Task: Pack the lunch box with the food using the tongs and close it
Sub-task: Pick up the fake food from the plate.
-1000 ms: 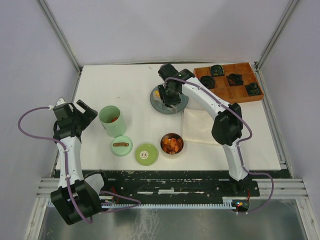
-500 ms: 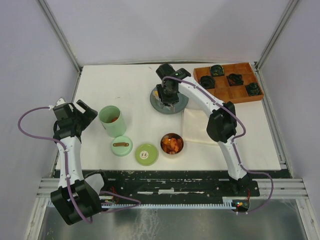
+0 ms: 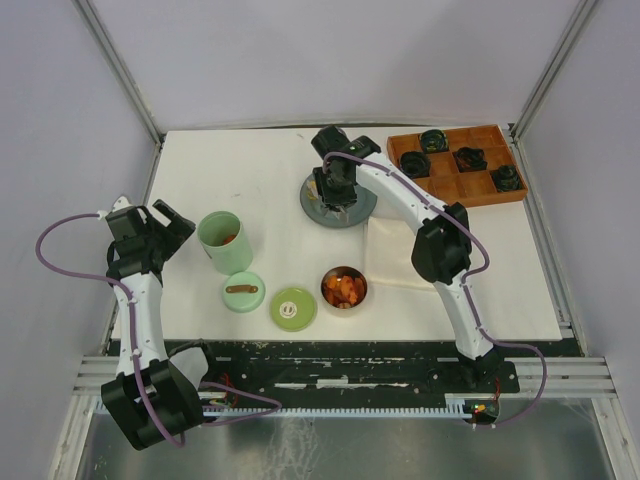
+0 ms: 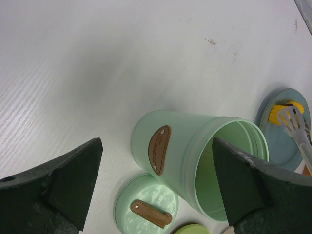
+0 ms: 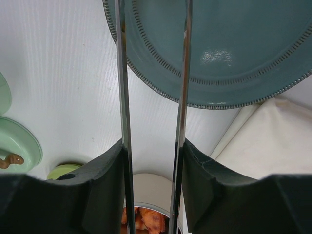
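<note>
Start with the white tabletop (image 3: 260,170): find the wooden tray (image 3: 455,185) at its far right corner, the cream cloth (image 3: 395,255) right of centre, and the grey-blue plate (image 5: 234,44) just beside the cloth, near the middle of the far edge. Look toward the left edge for the mint-green canister (image 4: 195,146), upright and open, with the flat lid (image 4: 146,209) lying just beside it on the near side, then the lime-green lid (image 3: 292,308) and the steel bowl (image 3: 324,288), heaped with orange pieces (image 3: 345,289), in a row toward the near edge. Note the left fingers (image 4: 63,185) spread wide, grasping nothing, hanging apart from the canister on its left-edge side. Note the right fingers (image 5: 105,190) clenched on the tongs (image 5: 122,97), pressing both silver arms partway together above the plate's rim. Read the step in hand, probably, as picking the yellow piece (image 4: 280,113) off the plate, one slotted tong tip lying against it; cannot tell whether pinched yet. To do it well, bracket the piece with both tips low on the plate, squeeze only until firm, lift straight up, then carry steadily toward the lunch box. Place the yellow piece out at the tongs' far end, well beyond the right fingers, and well apart from the left fingers, past the canister.
</note>
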Controlling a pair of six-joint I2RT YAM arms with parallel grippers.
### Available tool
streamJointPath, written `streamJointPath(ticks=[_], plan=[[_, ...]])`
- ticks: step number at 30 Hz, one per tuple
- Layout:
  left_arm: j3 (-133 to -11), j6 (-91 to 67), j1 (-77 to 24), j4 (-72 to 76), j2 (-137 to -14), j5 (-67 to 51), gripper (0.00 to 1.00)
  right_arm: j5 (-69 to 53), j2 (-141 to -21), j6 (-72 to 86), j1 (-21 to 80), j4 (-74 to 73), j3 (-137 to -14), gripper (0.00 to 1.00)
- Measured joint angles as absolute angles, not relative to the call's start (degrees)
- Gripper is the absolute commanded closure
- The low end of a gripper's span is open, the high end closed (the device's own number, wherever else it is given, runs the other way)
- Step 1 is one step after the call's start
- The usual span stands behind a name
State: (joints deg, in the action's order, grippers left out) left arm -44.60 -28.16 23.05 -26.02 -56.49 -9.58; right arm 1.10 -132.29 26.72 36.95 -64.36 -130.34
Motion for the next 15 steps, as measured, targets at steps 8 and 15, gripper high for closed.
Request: streamJointPath(ticks=[8, 15], plan=[[-44.6, -28.16, 23.05, -26.02, -56.49, -9.61, 0.0, 0.99, -131.33, 26.7, 36.95, -63.64, -128.14, 0.58], [-44.6, -28.16, 23.05, -26.02, -56.49, -9.61, 0.0, 0.84, -122.65, 25.76, 36.95, -63.22, -116.6, 0.58]])
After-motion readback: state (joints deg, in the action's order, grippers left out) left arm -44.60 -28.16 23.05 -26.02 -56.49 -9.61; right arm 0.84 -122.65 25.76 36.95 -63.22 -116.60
